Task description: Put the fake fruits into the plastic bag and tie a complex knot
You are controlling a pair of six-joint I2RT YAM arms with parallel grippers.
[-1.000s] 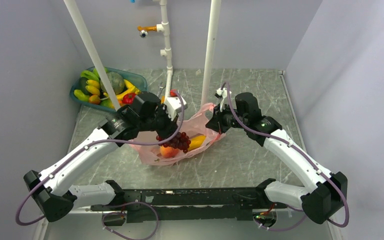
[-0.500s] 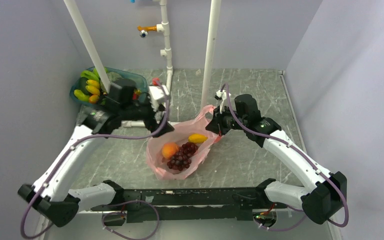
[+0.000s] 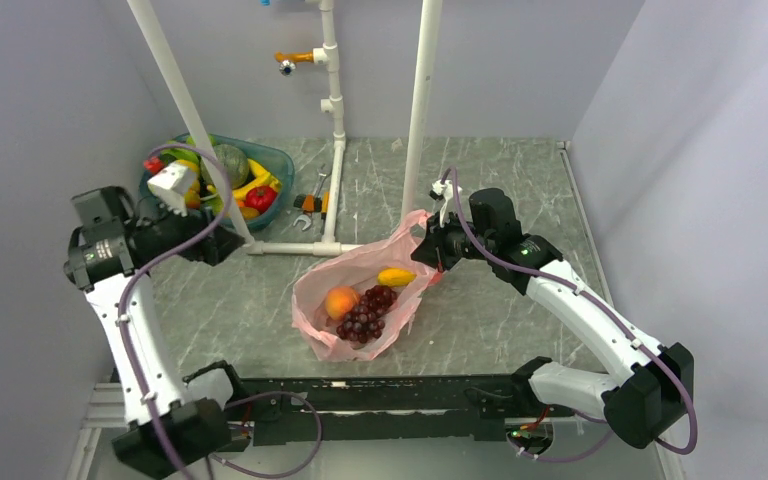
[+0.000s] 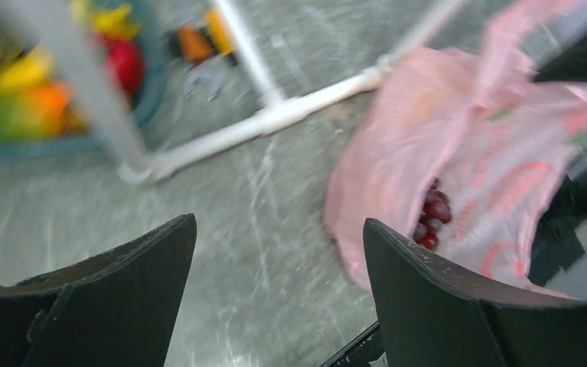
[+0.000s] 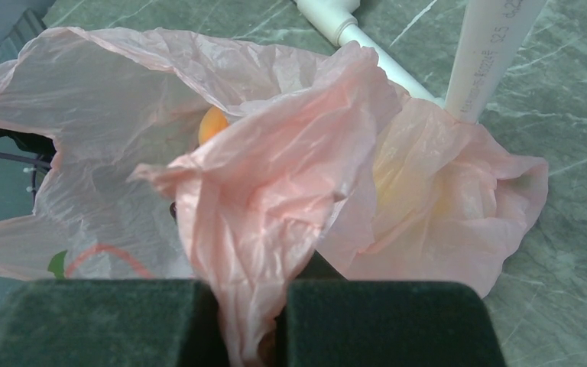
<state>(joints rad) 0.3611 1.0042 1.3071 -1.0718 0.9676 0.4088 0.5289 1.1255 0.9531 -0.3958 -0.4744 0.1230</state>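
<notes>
Left gripper (image 3: 222, 243): your fingers (image 4: 115, 298) stand wide apart with nothing between them. You see only bare table through the gap.
Left arm: it is pulled over to the left side. Its gripper sits near the basin (image 3: 278, 158) and well apart from the bag (image 3: 355, 262).
Right gripper (image 3: 428, 247): your pads are clamped together on a bunched fold of the bag's film (image 5: 260, 229) at its far right edge. The fold is lifted off the table (image 3: 500, 170).
Bag: it lies at the middle of the table, just in front of the white pipe frame (image 3: 295, 248). Its mouth is spread open and faces up.
Grapes (image 3: 365, 313): you find them inside the bag, toward its near end. They also peek out of the mouth in the left wrist view (image 4: 432, 214).
Peach (image 3: 340, 301): it is inside the bag, touching the left side of the grapes.
Banana (image 3: 396, 276): it is inside the bag, behind the grapes and near your right gripper.
Other fruits (image 3: 228, 165): you have a heap of green, yellow and red pieces in the basin at the far left.
Tools (image 3: 310, 203): they lie on the table just right of the basin, behind the pipe frame.
Knot: the bag is not yet tied.
</notes>
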